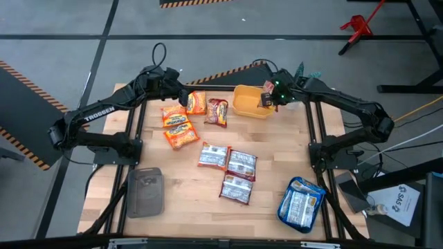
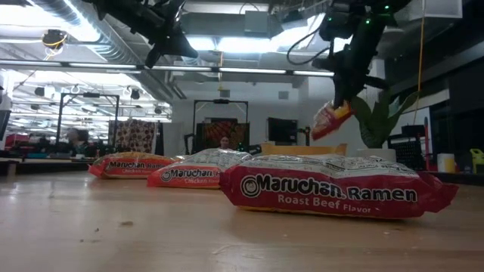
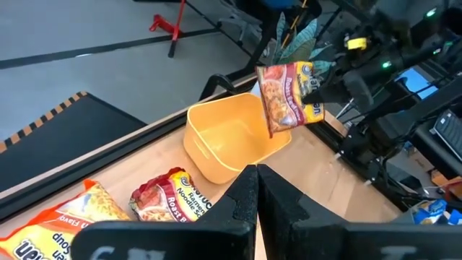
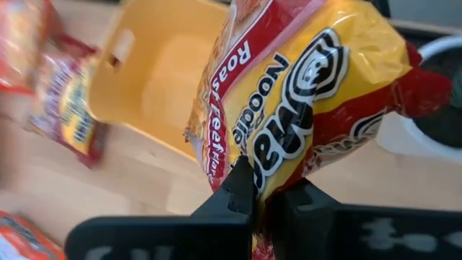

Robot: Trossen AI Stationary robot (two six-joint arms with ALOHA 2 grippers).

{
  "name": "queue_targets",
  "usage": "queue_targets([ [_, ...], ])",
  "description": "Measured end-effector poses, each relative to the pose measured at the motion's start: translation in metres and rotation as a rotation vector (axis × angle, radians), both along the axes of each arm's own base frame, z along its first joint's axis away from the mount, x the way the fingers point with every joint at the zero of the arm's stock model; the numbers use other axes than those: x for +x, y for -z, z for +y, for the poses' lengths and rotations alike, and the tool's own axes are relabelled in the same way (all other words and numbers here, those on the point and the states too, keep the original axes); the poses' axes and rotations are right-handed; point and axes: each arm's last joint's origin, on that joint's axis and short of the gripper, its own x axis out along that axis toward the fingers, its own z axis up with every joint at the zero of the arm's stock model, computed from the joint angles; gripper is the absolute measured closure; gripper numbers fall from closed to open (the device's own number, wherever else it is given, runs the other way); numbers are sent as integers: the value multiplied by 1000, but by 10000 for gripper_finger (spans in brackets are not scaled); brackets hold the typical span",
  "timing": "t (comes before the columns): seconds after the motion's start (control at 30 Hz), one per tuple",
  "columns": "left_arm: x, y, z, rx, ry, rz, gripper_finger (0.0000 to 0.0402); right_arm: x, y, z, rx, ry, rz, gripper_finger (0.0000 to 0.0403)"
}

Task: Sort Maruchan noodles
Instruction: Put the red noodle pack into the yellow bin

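A red-and-yellow Maruchan noodles packet [image 3: 290, 94] hangs over the right rim of the yellow bowl [image 1: 248, 102], with my right gripper [image 4: 263, 193] shut on it. My left gripper [image 3: 256, 193] is shut on nothing, above the table's far left by an orange packet [image 1: 196, 102]. Two more orange packets [image 1: 178, 124] and a red one [image 1: 217, 112] lie flat beside it. Three red-and-white packets [image 1: 230, 169] lie flat mid-table. A blue-and-white bag lies flat at the near right. My right gripper pinches the red-and-yellow packet between its two fingers at one end [image 4: 273, 167]. The fingers slant downward from the table's right side. The packet is lifted clear, hanging tilted below the fingers [image 2: 330, 119] above the bowl.
A grey tray [image 1: 145, 191] sits at the near left of the table. In the low view a Roast Beef packet [image 2: 333, 189] lies close to the camera, with two more behind it. Bare wood lies between the bowl and the mid-table packets.
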Motion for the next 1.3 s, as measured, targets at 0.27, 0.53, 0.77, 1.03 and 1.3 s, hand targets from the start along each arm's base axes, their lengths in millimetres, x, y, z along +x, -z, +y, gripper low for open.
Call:
queue_targets([
  [0.27, 0, 0, 0, 7, 4, 9, 401, 8, 19, -5, 70, -26, 101, 400],
  [0.53, 0, 0, 0, 7, 4, 9, 401, 8, 22, -5, 95, -30, 118, 400],
  [0.77, 0, 0, 0, 8, 4, 9, 401, 7, 22, -4, 113, -39, 120, 374],
  [1.03, 0, 0, 0, 8, 4, 9, 401, 5, 23, -4, 102, -25, 146, 284],
  [1.3, 0, 0, 0, 14, 7, 12, 401, 7, 18, -6, 67, -18, 126, 273],
])
